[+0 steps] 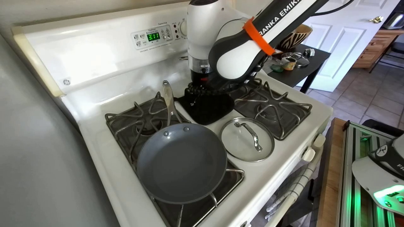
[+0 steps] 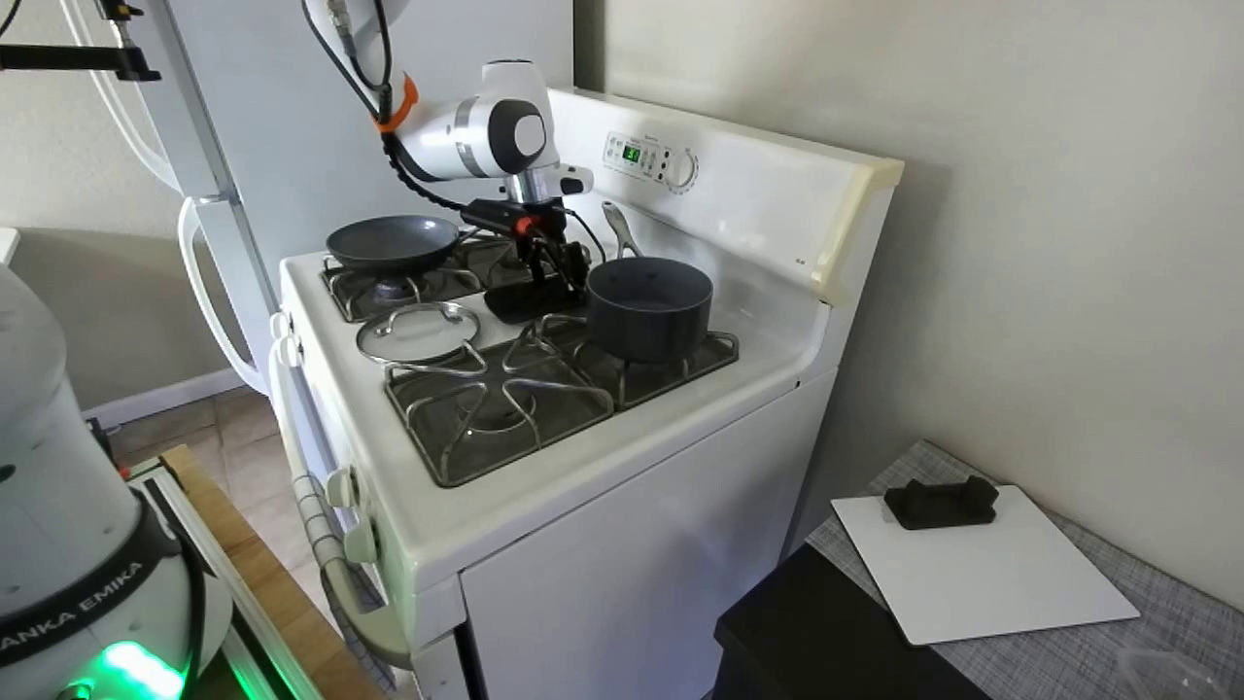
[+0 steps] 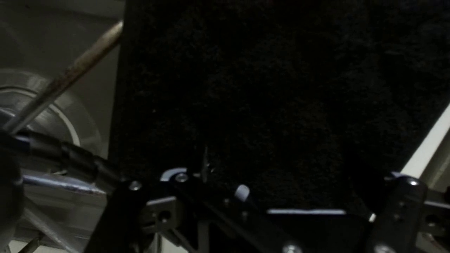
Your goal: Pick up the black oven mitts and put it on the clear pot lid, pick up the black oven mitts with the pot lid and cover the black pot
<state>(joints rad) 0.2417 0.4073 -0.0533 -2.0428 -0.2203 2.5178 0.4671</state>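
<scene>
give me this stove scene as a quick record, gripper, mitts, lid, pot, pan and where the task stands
gripper: appears open, over the black oven mitts; contact unclear
black oven mitts: spread on the stove, partly hidden by the gripper
clear pot lid: right side up, nearer the stove's front than the mitts
black pot: uncovered, near the back panel
grey frying pan: on the stove, beside the lid
stage: mitts not yet on the lid

Grey frying pan [image 1: 183, 164] on burner grate [image 1: 235, 170]; checked towel [image 2: 315, 515] on oven handle [image 2: 377, 627]; refrigerator [image 2: 262, 126] beside stove [image 2: 641, 525].
</scene>
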